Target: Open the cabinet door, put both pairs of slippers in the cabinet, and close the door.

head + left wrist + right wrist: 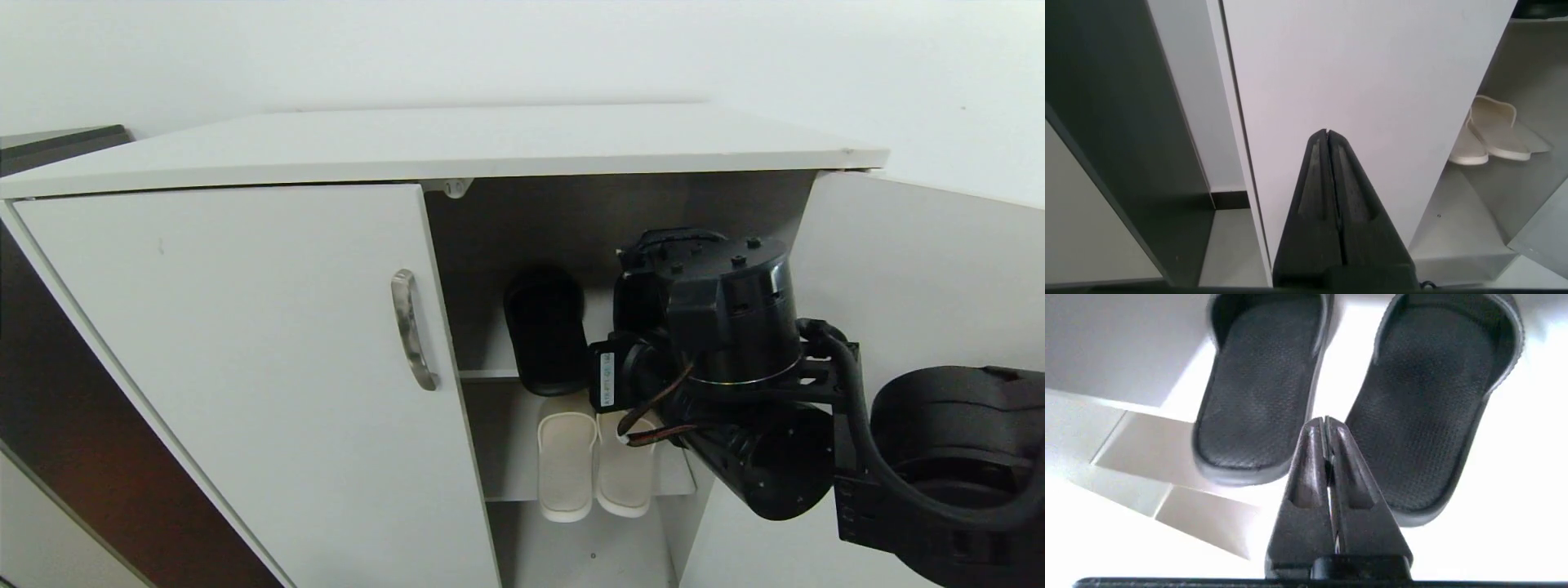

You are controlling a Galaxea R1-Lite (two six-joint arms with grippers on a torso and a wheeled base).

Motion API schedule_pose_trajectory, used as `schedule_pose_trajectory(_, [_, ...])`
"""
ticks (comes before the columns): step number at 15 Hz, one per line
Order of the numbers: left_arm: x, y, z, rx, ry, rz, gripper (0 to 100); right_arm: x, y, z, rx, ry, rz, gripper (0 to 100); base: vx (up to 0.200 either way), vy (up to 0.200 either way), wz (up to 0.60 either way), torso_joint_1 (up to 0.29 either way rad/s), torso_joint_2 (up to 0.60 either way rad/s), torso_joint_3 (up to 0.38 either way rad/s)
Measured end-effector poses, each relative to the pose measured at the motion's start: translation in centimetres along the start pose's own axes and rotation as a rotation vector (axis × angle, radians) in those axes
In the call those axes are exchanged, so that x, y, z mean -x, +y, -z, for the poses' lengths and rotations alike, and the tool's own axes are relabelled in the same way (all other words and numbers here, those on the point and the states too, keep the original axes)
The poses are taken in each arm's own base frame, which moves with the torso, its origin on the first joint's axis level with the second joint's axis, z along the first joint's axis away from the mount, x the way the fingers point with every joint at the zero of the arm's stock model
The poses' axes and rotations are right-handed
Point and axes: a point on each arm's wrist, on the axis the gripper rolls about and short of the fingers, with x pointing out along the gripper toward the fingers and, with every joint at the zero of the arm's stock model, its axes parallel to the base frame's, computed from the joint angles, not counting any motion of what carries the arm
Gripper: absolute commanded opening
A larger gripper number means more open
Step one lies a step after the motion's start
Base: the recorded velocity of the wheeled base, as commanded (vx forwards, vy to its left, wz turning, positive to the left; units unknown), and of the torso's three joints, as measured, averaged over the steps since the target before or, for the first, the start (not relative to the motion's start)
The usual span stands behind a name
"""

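Right fingers [1310, 469] are seen pressed together in the right wrist view, tip against tip, and nothing is pinched between them. Just beyond the tips the black slippers [1261, 384] are laid side by side, footbeds up, on a white upper shelf [1503, 539]. One slipper is found to either side of the tips, very near them. Whether the tips are touching either slipper cannot be told.

Over to the left wrist view: left fingers [1319, 188] are closed flat against each other as well, and nothing is carried. Straight ahead of them the left door [1372, 82] is faced, closed. Past that door's edge, off to the side of the fingers and well apart from them, the white slippers [1494, 131] are seen lying together.

And the head view: the cabinet [457, 143] is shown with its left door closed, the handle [412, 329] untouched, and its right door [922, 269] swung wide open. The right arm [735, 327] is held inside the open half at the level of the upper shelf, and one black slipper is glimpsed just beside the wrist. One level below, on the lower shelf [510, 486], the white slippers are set side by side, their near ends at the shelf's front edge.
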Motion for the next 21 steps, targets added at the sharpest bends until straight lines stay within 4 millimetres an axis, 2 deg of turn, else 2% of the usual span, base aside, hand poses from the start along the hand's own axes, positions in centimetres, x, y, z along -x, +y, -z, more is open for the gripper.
schedule_pose_trajectory(6, [0.00,0.00,0.00,0.001,0.000,0.000,0,0.36,0.07,-0.18,0.001,-0.006,-0.007,0,0.000,0.000,0.00,0.000,0.00,0.000])
schedule_pose_trajectory(21, [0.00,0.00,0.00,0.001,0.000,0.001,0,0.11,0.48,0.41,0.004,-0.007,-0.014,0,-0.200,0.000,0.00,0.001,0.00,0.003])
